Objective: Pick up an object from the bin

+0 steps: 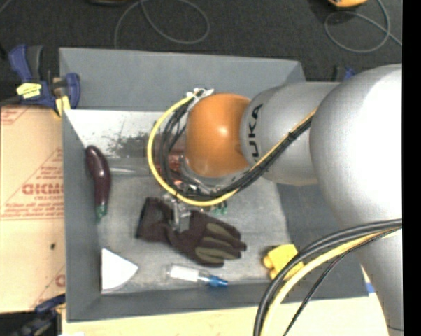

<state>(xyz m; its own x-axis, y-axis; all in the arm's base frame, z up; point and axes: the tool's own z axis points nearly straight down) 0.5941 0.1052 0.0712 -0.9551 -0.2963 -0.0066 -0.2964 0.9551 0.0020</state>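
The silver robot arm (336, 138) reaches into the grey metal bin (196, 75) from the right. Its wrist carries a rounded orange cover (214, 135), ringed by a loop of yellow and black cables (154, 152). Below that cover the jaws point down at the middle of the bin floor, directly over a dark brown fabric glove (200, 238). The wrist and cables hide most of the jaws, so it cannot be told whether they are open or closed, or whether they have hold of anything. Their grey metal tip overlaps the glove where the cuff meets the palm; whether it touches the fabric is not clear.

The glove lies flat near the centre of the bin, a little toward the front wall. Its cuff is to the left and its finger end spreads toward the right.

A glossy dark purple aubergine-shaped toy (97, 176) lies along the left wall, well apart from the glove. In the front left corner sits a white triangular wedge (115, 268). A slim clear tube with a blue tip (195, 277) lies along the front wall, just beside the lower edge of the glove. A yellow blocky plastic piece (280, 256) rests near the front right corner, close to the glove's finger end but apart from it.
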